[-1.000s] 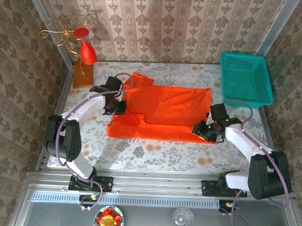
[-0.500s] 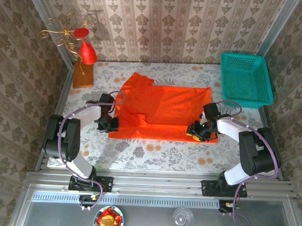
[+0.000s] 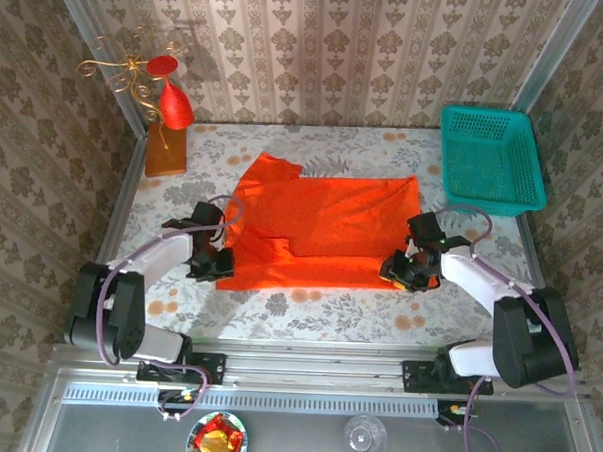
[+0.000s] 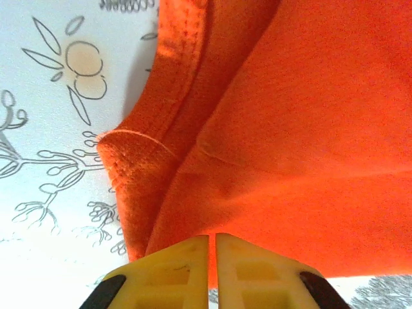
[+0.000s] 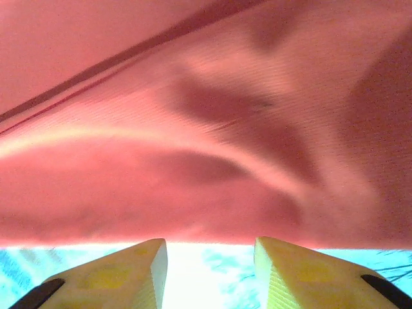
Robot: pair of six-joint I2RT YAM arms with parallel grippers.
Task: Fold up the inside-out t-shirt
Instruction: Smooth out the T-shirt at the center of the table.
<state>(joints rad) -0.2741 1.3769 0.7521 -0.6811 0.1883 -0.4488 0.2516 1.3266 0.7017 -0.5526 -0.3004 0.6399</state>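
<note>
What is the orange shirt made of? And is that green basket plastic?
The t-shirt looks like soft knit cloth, maybe cotton, with a matte finish. It wrinkles and lies limp, and the left wrist view shows a fine weave and a stitched hem. The basket looks like stiff moulded plastic: even teal colour, a regular grid of little holes and a smooth rim.

Bright even light; right wrist t-shirt (image 5: pixel 206 129) blurred, pinkish.

Robotics test cell dressed as a home interior: damask-wallpapered panels (image 3: pixel 339 57) enclose a floral-clothed table (image 3: pixel 318 312); bare aluminium rail (image 3: pixel 315 372) along the near edge.
</note>
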